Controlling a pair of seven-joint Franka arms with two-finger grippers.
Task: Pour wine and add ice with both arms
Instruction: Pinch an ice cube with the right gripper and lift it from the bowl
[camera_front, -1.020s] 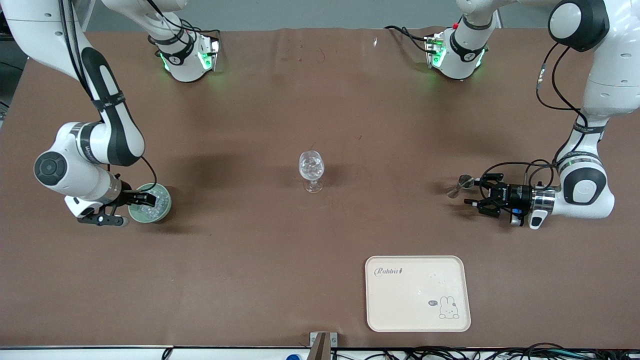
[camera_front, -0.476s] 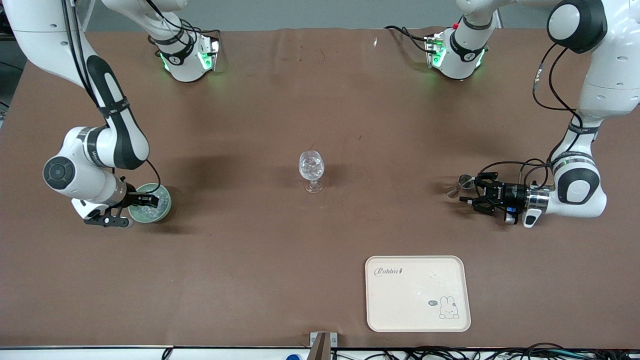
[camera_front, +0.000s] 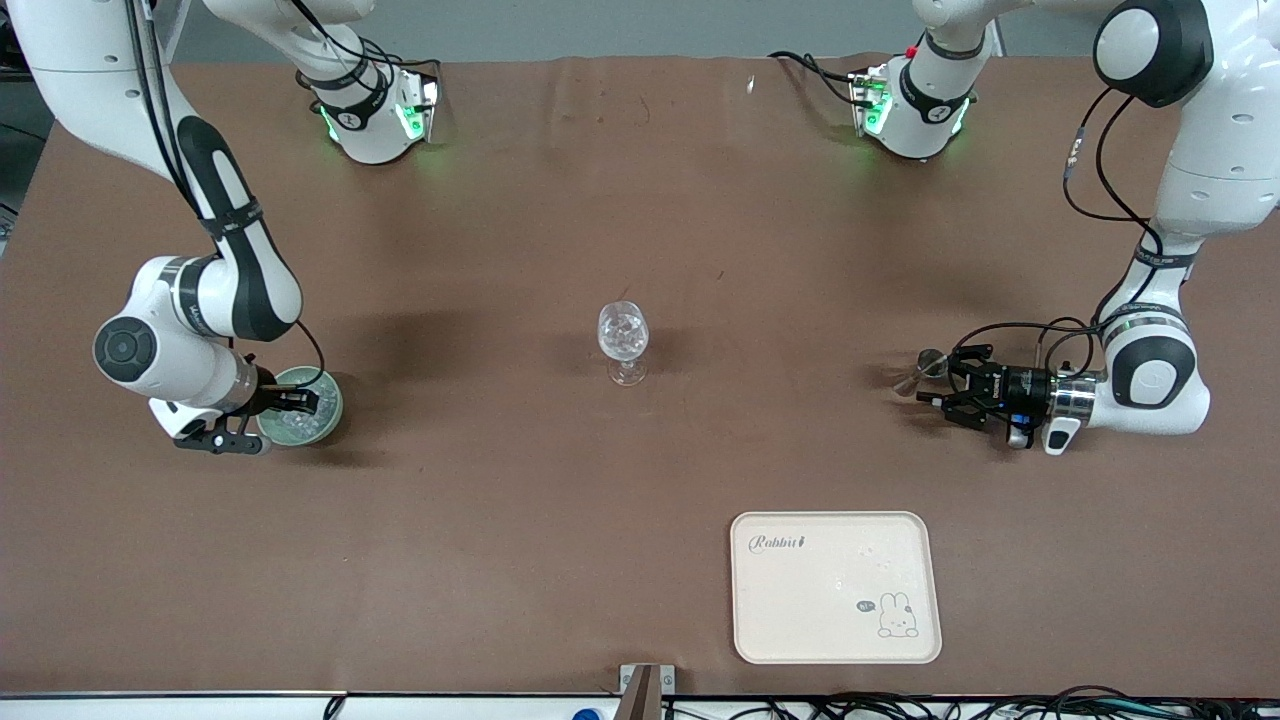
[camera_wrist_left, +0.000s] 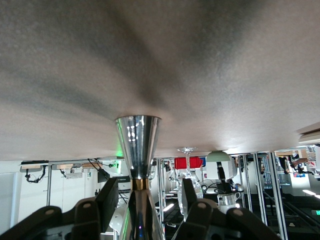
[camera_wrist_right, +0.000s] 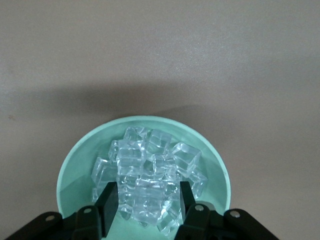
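The right gripper is set down into the green bowl, fingers spread around the ice. The left gripper brackets the upright steel jigger without contact. The wine glass stands midway between the two.

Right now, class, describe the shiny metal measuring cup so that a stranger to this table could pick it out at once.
Start at the brown table and go to the left arm's end, level with the clear wine glass at its middle. There the left claw has its fingers either side of a small silver hourglass-shaped metal jigger. Unlike the glass, or the green bowl of ice, it is mirror-bright metal.
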